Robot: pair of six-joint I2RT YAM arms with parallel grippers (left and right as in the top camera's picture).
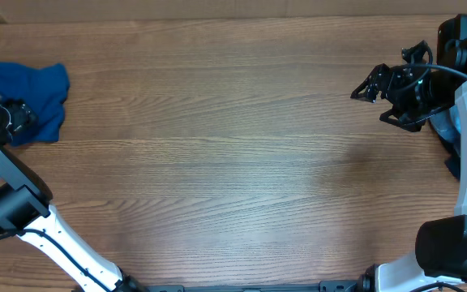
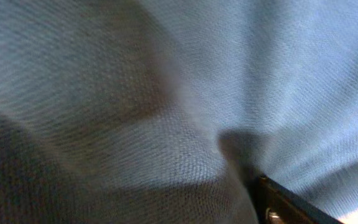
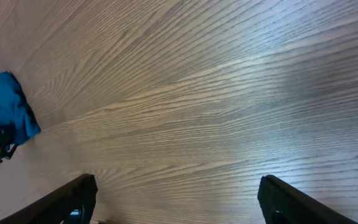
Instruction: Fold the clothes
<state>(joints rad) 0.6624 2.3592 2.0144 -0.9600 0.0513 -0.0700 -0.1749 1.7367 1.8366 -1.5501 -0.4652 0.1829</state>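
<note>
One shirt (image 1: 43, 89), cut off at edge | left fingers (image 2: 286, 202) buried, cannot tell | right fingers (image 3: 64, 200) apart

Matt deep-blue knit shirt (image 1: 39, 97), fine woven texture, at the left edge of a smooth wood-grain table (image 1: 233, 178) with faint sheen.

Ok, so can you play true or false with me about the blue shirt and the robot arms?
1. The blue shirt lies bunched up at the table edge on the left arm's side. True.
2. The right end effector is holding the shirt. False: it is open and empty, over bare wood far from the shirt.
3. The left end effector is right at the shirt. True.
4. The table is white plastic. False: it is brown with wood grain.
</note>
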